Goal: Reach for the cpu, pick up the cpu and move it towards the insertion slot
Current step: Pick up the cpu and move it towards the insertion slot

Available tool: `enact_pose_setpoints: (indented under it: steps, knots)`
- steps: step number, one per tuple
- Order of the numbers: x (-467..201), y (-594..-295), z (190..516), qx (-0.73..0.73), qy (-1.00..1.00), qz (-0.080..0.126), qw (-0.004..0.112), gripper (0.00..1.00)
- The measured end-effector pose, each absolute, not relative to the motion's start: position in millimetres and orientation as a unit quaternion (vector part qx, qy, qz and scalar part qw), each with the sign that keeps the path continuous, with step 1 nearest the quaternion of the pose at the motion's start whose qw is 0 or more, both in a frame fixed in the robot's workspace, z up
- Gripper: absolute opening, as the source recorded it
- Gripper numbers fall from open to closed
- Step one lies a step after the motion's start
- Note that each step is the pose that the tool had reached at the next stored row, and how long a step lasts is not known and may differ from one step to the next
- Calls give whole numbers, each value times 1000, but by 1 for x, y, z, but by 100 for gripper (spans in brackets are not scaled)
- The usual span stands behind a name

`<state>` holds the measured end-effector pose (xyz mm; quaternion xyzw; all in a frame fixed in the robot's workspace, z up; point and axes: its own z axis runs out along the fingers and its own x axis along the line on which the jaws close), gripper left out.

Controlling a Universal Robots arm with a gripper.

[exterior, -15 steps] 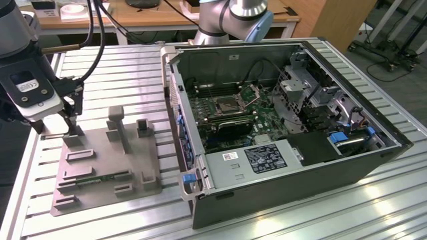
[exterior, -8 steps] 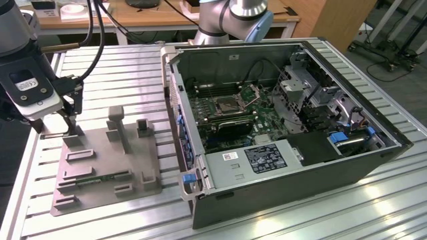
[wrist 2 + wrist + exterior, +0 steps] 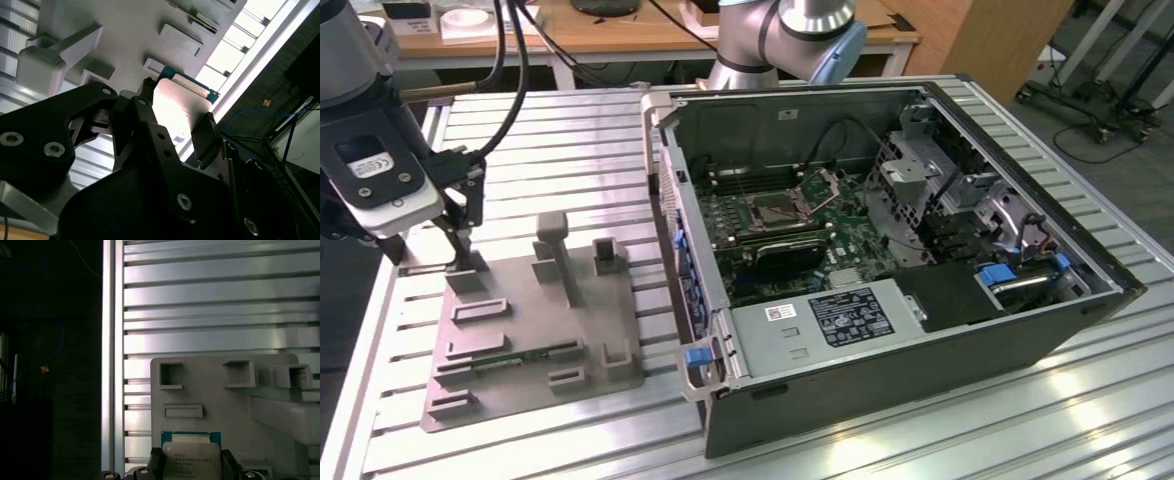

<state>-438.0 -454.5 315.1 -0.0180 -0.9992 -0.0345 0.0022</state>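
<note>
The cpu point(image 3: 190, 456), a small square chip with a silvery face and a green rim, is held above a corner of the grey plastic fixture point(image 3: 534, 335). In both wrist views my gripper point(image 3: 191, 467) straddles it, one dark finger point(image 3: 155, 461) against each side, and it looks shut on the chip. The second wrist view shows the cpu point(image 3: 177, 100) between the gripper point(image 3: 176, 114) fingers. In the exterior view the gripper point(image 3: 430, 262) stands low at the fixture's far corner on the exterior view's left. The insertion slot point(image 3: 781, 209) sits on the board inside the open computer case point(image 3: 894, 390).
The fixture carries upright blocks point(image 3: 555, 240) and shallow pockets near the gripper. Fixture and case rest on a ribbed aluminium table point(image 3: 520, 130), whose edge rail point(image 3: 112, 365) runs close by the chip. The arm's base point(image 3: 781, 45) rises behind the case.
</note>
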Motion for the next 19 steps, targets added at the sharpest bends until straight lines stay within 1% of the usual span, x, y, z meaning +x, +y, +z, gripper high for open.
enact_pose_setpoints:
  steps: [19]
  knots:
    - [-438, -454, 326, -18, -999, -35, 2, 54]
